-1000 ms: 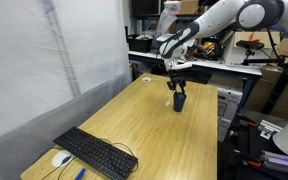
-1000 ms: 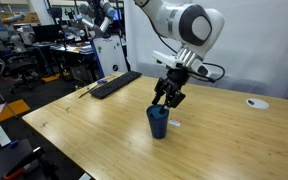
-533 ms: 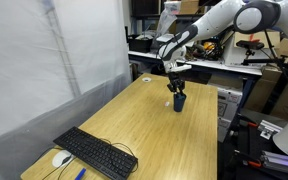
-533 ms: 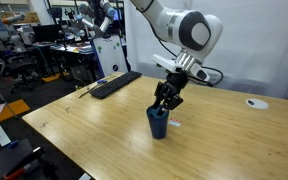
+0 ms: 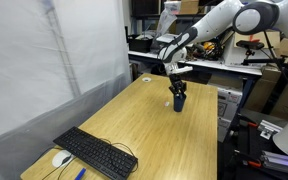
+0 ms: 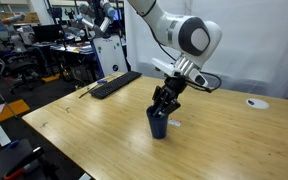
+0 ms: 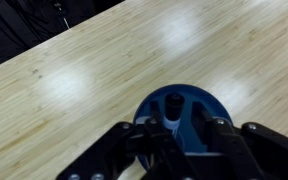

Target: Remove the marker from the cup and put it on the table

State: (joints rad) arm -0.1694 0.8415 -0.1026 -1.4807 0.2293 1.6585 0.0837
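The dark navy cup [image 5: 180,102] stands on the light wood table [image 5: 149,130] near its far end; it also shows in an exterior view [image 6: 159,126]. In the wrist view the cup [image 7: 200,101] is seen from above, with the marker [image 7: 174,102] upright inside it, dark cap up and a pale band below. My gripper [image 7: 184,126] is open, its fingers down at the cup's rim on either side of the marker, the left finger close to it. The gripper shows right over the cup in both exterior views [image 5: 178,89] [image 6: 165,102].
A black keyboard [image 5: 96,152] and a white cable grommet lie at the table's near end, with a short blue stick [image 5: 81,173] beside them. A small white object [image 6: 254,102] lies on the table's far side. A cluttered workbench [image 5: 199,62] stands behind the table.
My gripper has come down a little over the cup, and its fingers now reach the rim. The cup and marker have not moved.
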